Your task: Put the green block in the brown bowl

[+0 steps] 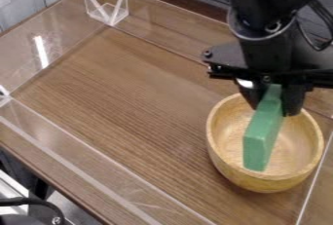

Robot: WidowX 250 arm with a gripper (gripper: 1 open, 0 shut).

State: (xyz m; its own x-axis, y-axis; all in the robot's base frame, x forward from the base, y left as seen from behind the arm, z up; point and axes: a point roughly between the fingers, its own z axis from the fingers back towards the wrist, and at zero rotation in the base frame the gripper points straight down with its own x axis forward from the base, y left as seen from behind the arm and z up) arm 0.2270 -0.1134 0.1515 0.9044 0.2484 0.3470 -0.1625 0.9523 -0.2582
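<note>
Bowl (231,164) at table's (124,97) right; block (262,136) over bowl.

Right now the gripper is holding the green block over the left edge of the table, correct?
Not the left edge: the camera view shows the gripper holding the green block over the brown bowl.

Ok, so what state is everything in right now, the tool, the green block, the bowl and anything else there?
Tool: shut on the upper end of the green block
Green block: held, slanting down over the bowl
Bowl: upright on the table, open at the top
Table: bare wood showing left of the bowl
</note>
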